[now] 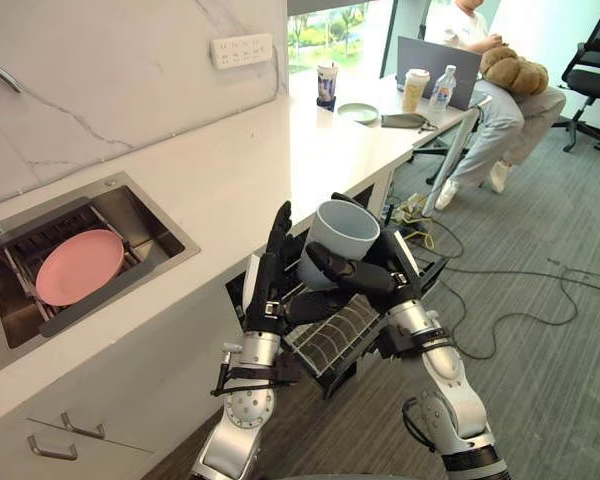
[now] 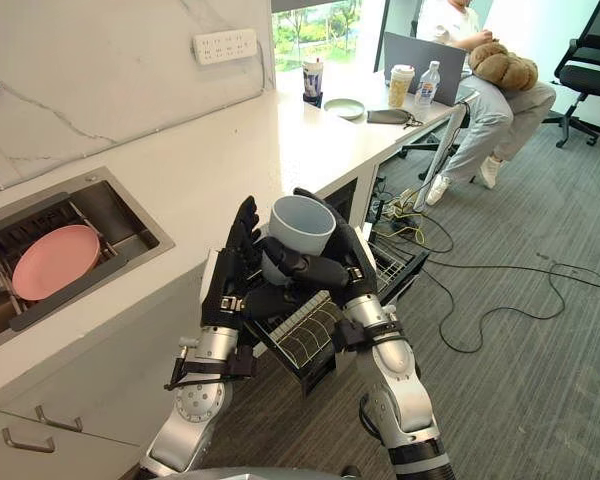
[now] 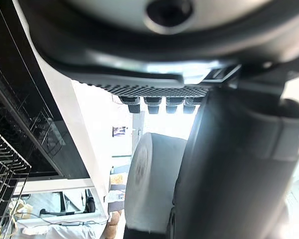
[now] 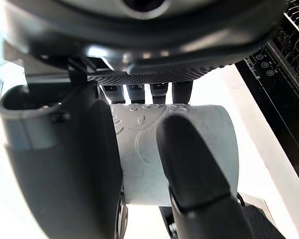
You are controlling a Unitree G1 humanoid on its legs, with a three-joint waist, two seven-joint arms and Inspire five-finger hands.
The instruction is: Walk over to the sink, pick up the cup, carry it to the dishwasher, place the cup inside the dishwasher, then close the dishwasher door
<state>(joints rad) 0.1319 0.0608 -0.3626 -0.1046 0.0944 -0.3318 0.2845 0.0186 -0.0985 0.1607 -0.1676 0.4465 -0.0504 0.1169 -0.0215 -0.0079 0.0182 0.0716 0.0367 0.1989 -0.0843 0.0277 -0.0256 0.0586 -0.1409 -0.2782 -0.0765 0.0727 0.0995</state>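
White counter point(image 1: 280, 150) runs along the wall, and below its edge the dishwasher point(image 4: 271, 79) stands open with its rack point(image 1: 332, 338) pulled out. Right hand point(image 1: 365, 275) is wrapped round the cup point(image 1: 342, 228), thumb across the near wall and fingers curled behind it, holding it upright, mouth up, above the rack. Left hand point(image 1: 270, 280) stands beside it with fingers straight and upward, flat against or just beside the cup's side; I cannot tell whether it touches. The step in hand looks like passing the cup from the left hand to the right. To then lower the cup into the rack well, the left hand should probably draw aside first, so it does not catch the wires. The right hand should then descend straight and level, and let go only once the cup is seated. A cup set across the wires could tip. Further left, the sink point(image 1: 130, 200) holds a pink plate point(image 1: 78, 265), well apart from the work. A person point(image 1: 500, 110) sits at the far end.
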